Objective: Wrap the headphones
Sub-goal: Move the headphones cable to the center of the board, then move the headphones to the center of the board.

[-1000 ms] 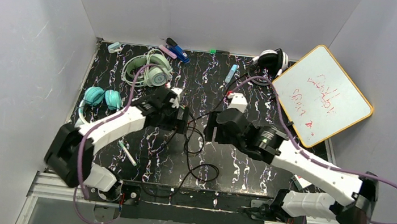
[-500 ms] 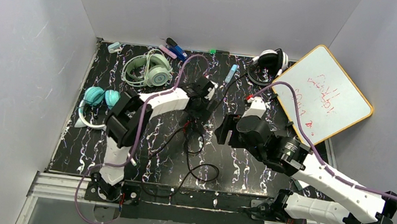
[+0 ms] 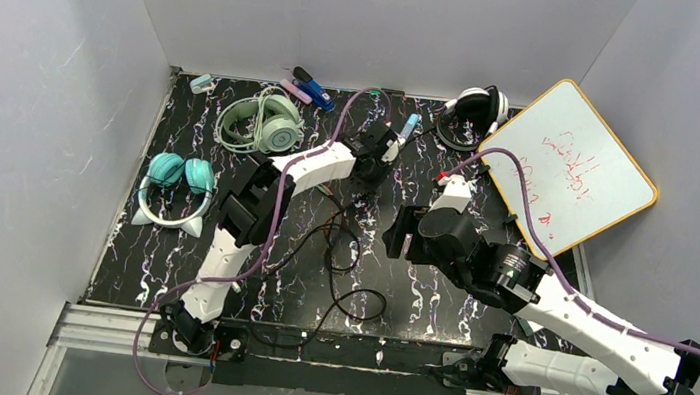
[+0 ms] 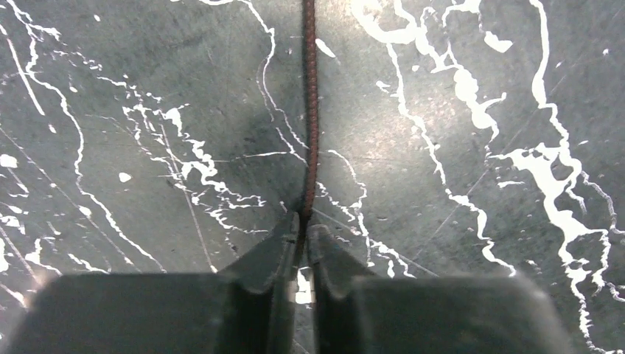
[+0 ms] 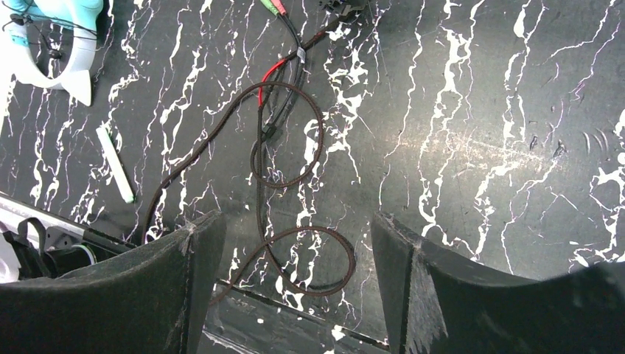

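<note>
The black-and-white headphones (image 3: pixel 475 105) lie at the back right, next to the whiteboard. Their thin dark cable (image 4: pixel 310 103) runs toward the front and ends in loose loops (image 3: pixel 353 281) mid-table. My left gripper (image 4: pixel 304 225) is shut on this cable, low over the table, a short way from the headset (image 3: pixel 392 146). My right gripper (image 5: pixel 295 228) hangs open above the nearest cable loop (image 5: pixel 309 265), holding nothing. The mint-green headphones (image 3: pixel 264 123) sit at the back left. The teal headphones (image 3: pixel 176 176) with a white band lie at the left edge.
A whiteboard (image 3: pixel 568 170) with red scribbles leans at the right. Several markers (image 3: pixel 307 88) lie along the back edge, and a blue one (image 3: pixel 407 129) lies near the left gripper. A white pen (image 5: pixel 116 164) lies near the front left.
My left arm swung from mid-table toward the back right, and its jaws went from wide open to shut on the cable. My right gripper shifted slightly right and stayed open.
</note>
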You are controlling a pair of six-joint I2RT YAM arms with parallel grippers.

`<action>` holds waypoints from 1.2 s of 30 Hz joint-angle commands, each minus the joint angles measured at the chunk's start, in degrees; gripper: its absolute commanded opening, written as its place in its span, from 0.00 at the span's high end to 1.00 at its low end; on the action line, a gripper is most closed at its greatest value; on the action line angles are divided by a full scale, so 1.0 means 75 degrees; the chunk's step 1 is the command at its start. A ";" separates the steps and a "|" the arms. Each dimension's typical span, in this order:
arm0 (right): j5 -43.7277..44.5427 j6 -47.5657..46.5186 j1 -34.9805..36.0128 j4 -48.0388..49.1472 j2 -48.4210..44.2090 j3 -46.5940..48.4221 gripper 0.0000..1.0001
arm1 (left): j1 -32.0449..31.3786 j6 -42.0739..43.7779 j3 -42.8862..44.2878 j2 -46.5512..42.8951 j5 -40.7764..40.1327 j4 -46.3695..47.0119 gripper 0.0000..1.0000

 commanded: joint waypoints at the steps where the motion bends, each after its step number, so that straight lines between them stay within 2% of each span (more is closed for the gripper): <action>1: 0.0225 0.0039 -0.0051 0.0041 -0.0176 -0.0049 0.20 | -0.0007 -0.0021 -0.0501 0.0390 -0.0020 -0.1097 1.00; 5: 0.0167 0.0160 -0.0051 0.0086 -0.0167 -0.0148 0.20 | -0.0009 -0.0550 -0.1533 -0.0614 -0.0760 -0.0974 1.00; 10: 0.0165 0.0492 -0.0062 -0.0002 0.0072 -0.0222 0.20 | 0.0304 -0.2120 -0.4074 -0.3212 -0.2339 -0.0613 1.00; 14: 0.0089 0.0757 -0.0083 0.0006 0.0333 -0.0302 0.20 | 0.1206 -0.2986 -0.6015 -0.5290 -0.1388 -0.0207 1.00; 17: 0.0266 0.1099 -0.0114 0.0019 0.0516 -0.0373 0.20 | 0.1261 -0.3311 -0.6775 -0.6475 -0.1376 -0.0272 1.00; 22: 0.0542 0.1324 -0.0371 0.0023 0.0895 -0.0299 0.19 | 0.1240 -0.3559 -0.7273 -0.8110 -0.0944 -0.0091 1.00; 26: 0.0218 0.1090 -0.0703 0.0076 0.1121 -0.0064 0.18 | 0.1219 -0.3114 -0.6910 -0.8439 -0.0593 0.0035 0.98; 27: 0.0183 0.1054 -0.0733 0.0076 0.1129 -0.0024 0.18 | 0.1219 -0.2951 -0.6832 -0.8358 -0.0526 0.0083 0.85; 29: 0.0123 0.0992 -0.0788 0.0103 0.1082 -0.0012 0.18 | 0.1218 -0.2530 -0.6521 -0.7904 -0.0352 0.0114 0.45; 30: 0.0092 0.0970 -0.0801 0.0126 0.1040 -0.0047 0.18 | 0.1212 -0.2324 -0.6284 -0.7549 -0.0292 0.0068 0.31; 35: -0.0053 0.0938 -0.0835 0.0118 0.0626 -0.0256 0.18 | 0.1202 -0.1567 -0.4915 -0.5752 -0.0614 -0.0059 0.13; 36: -0.0065 0.0948 -0.0836 0.0097 0.0530 -0.0307 0.18 | 0.1202 -0.1424 -0.4648 -0.5456 -0.0625 -0.0026 0.12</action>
